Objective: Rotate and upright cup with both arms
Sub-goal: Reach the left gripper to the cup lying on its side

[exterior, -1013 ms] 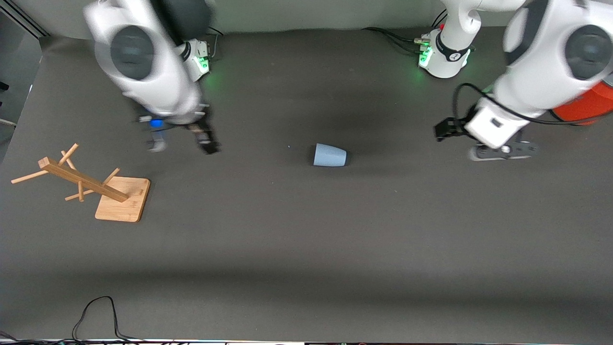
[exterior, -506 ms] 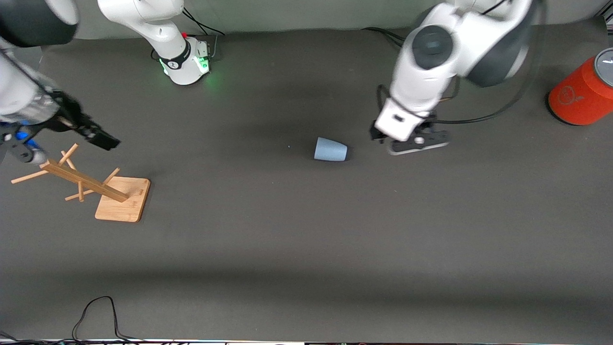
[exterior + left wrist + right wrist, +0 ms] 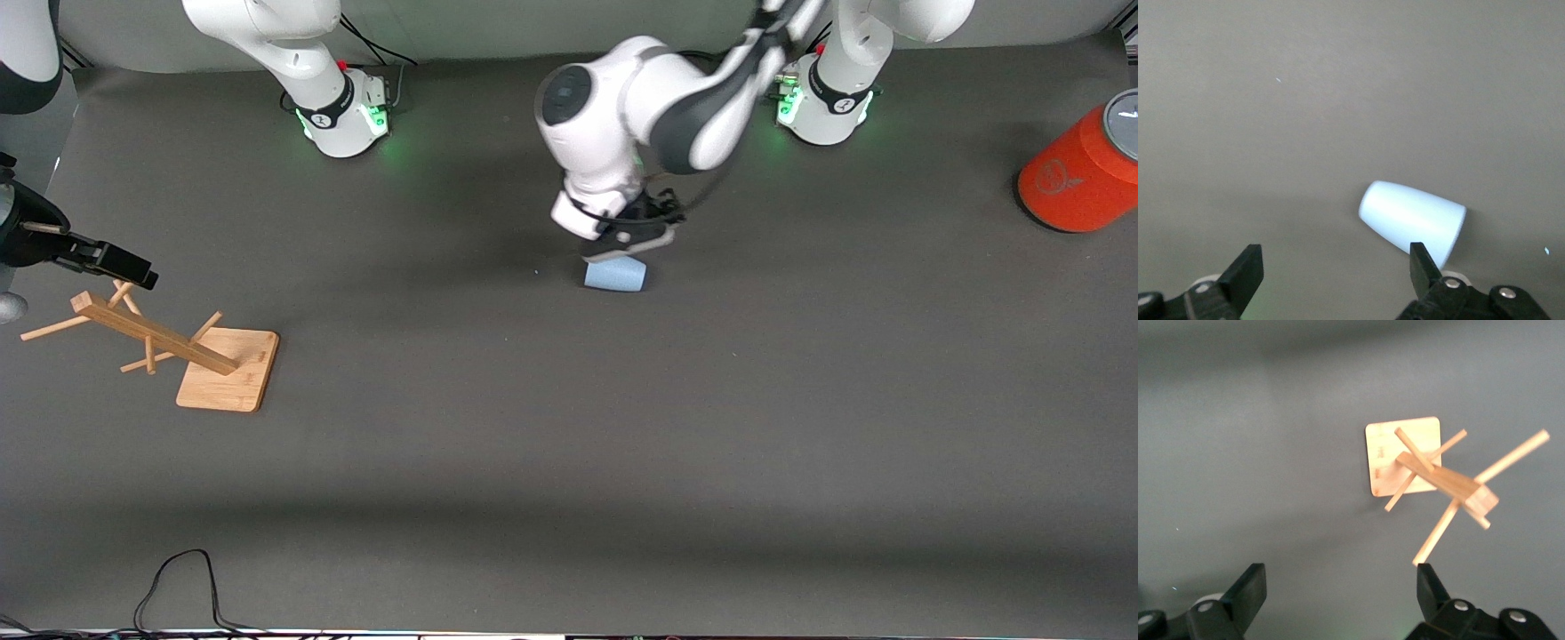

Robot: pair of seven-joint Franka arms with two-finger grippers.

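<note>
left gripper (image 3: 625,244): fingers spread, empty, has swung in from the frame's right to hover over the cup
cup (image 3: 613,276): frame centre, on its side, untouched; grasp looks imminent
right gripper (image 3: 107,260): open, withdrawn over the wooden rack (image 3: 147,333), waiting

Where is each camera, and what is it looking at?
Front view: high up across the table, facing both arms; the left gripper is over the cup.
Left wrist view: on the left arm, looking down past its open gripper at the cup, shared with the front view.
Right wrist view: on the right arm, over the wooden rack, past its open gripper.
</note>
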